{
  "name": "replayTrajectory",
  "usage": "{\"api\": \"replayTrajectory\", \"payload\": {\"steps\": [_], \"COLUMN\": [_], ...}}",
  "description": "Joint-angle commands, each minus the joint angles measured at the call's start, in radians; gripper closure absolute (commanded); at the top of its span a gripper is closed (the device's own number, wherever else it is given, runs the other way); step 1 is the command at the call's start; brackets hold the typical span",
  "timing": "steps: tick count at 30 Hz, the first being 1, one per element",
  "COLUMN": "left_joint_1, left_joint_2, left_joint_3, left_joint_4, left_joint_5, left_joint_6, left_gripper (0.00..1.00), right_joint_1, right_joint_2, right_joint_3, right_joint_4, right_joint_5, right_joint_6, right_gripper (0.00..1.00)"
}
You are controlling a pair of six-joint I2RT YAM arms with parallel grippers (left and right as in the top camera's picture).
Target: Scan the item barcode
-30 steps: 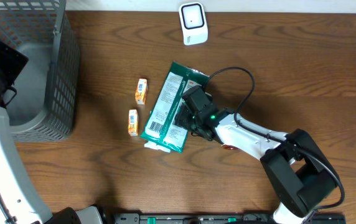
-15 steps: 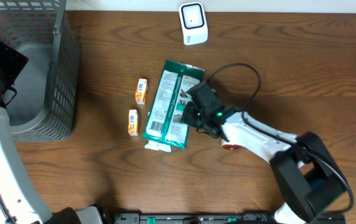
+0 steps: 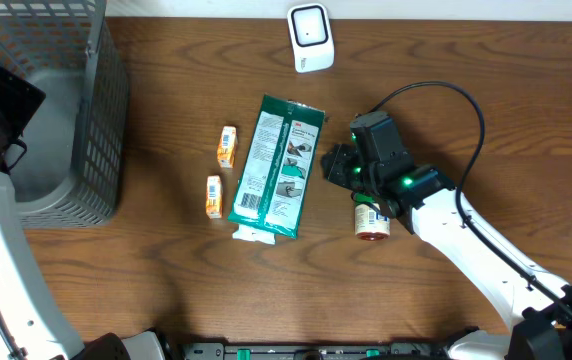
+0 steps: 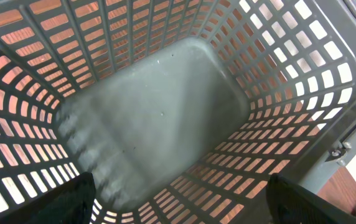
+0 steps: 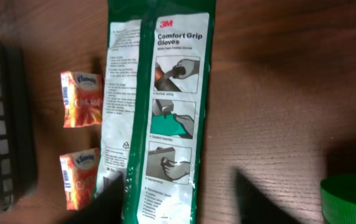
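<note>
Right arm, scan task. The glove packet (image 3: 276, 168) lay flat on the table, label up, about mid-table. Its long axis ran from the far edge toward the near edge, with the far end tipped slightly toward the white scanner (image 3: 310, 38). A striped patch near its near end looked like the barcode, but I could not read it.

The right gripper (image 3: 334, 166) sat just beside the packet's right long edge, fingers pointing at it, clear of the film in the overhead view. In its wrist view the two fingers stood apart with nothing between them: released, empty. A green-capped bottle (image 3: 370, 218) lay close under that arm.

The left gripper (image 4: 181, 208) hung over the basket (image 3: 96, 120), spread wide, empty, well apart from the packet.

Judgement: the right arm was the nearer; any grasp should cross the packet's short width.
</note>
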Motion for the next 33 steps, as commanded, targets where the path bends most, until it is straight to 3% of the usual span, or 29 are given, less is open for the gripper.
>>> {"api": "replayTrajectory", "payload": {"steps": [1,5,12,19,23,27,31,33], "left_joint_1": [0.003,0.003,0.003,0.003,0.003,0.003,0.003,0.003], "left_joint_2": [0.002,0.002,0.002,0.002,0.002,0.002,0.002,0.002], "left_joint_3": [0.003,0.003,0.003,0.003,0.003,0.003,0.003,0.003], "left_joint_4": [0.001,0.001,0.001,0.001,0.001,0.001,0.001,0.001], "left_joint_5": [-0.005,-0.005,-0.005,-0.005,-0.005,-0.005,-0.005,-0.005], "left_joint_6": [0.006,0.006,0.006,0.006,0.006,0.006,0.006,0.006], "left_gripper": [0.12,0.12,0.12,0.12,0.12,0.12,0.12,0.12], "right_joint_1": [0.018,0.071,0.129,0.097,0.075,0.072,0.071,0.071], "right_joint_2": [0.032,0.124,0.327,0.447,0.461,0.46,0.46,0.46], "right_joint_3": [-0.003,-0.003,-0.003,-0.003,-0.003,-0.003,-0.003,-0.003], "right_joint_4": [-0.006,0.023,0.145,0.277,0.284,0.311,0.329,0.331], "right_joint_5": [-0.014,-0.013,-0.109,-0.264,-0.264,-0.264,-0.264,-0.264], "right_joint_6": [0.034,0.094,0.14,0.161,0.151,0.083,0.038,0.034], "right_gripper": [0.2,0.09,0.1,0.41,0.44,0.63,0.66,0.92]}}
